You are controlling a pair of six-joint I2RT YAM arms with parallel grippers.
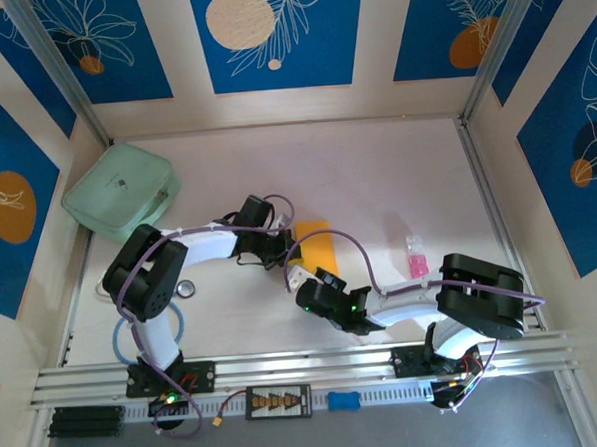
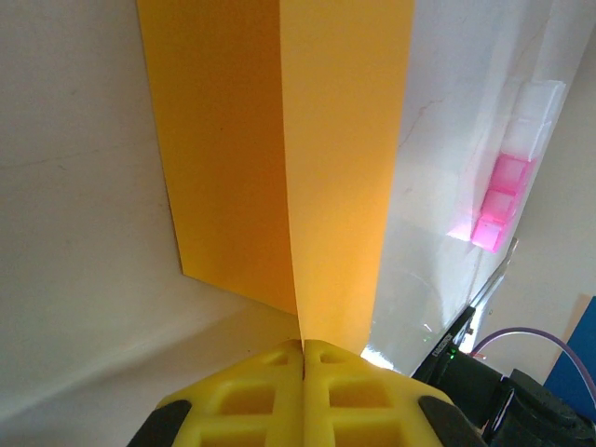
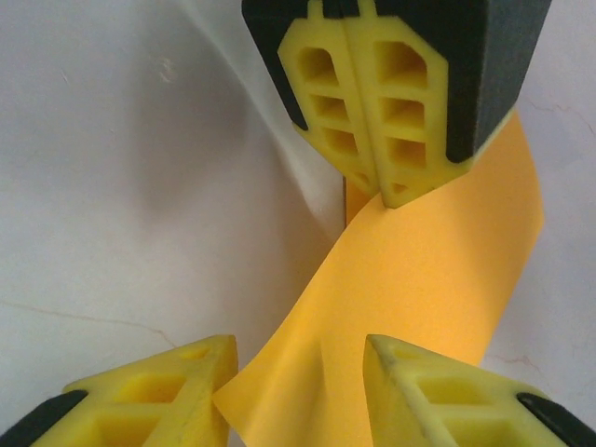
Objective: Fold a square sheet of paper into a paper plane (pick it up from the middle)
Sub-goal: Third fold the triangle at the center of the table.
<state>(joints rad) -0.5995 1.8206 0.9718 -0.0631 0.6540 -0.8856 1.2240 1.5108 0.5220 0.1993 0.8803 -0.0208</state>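
left gripper [image 2: 303, 346] clamped on the square sheet of paper [image 2: 279, 140], over centre of table [image 1: 396, 168] | sheet's long axis ran toward right gripper [image 3: 298, 352] | right's fingers spread, straddling free end

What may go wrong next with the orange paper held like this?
1. The left gripper pinches the square sheet of paper only at its edge, so a pull might tear it or let it slip.
2. The sheet curves between the open fingers of the right gripper; closing there may press a crooked crease.
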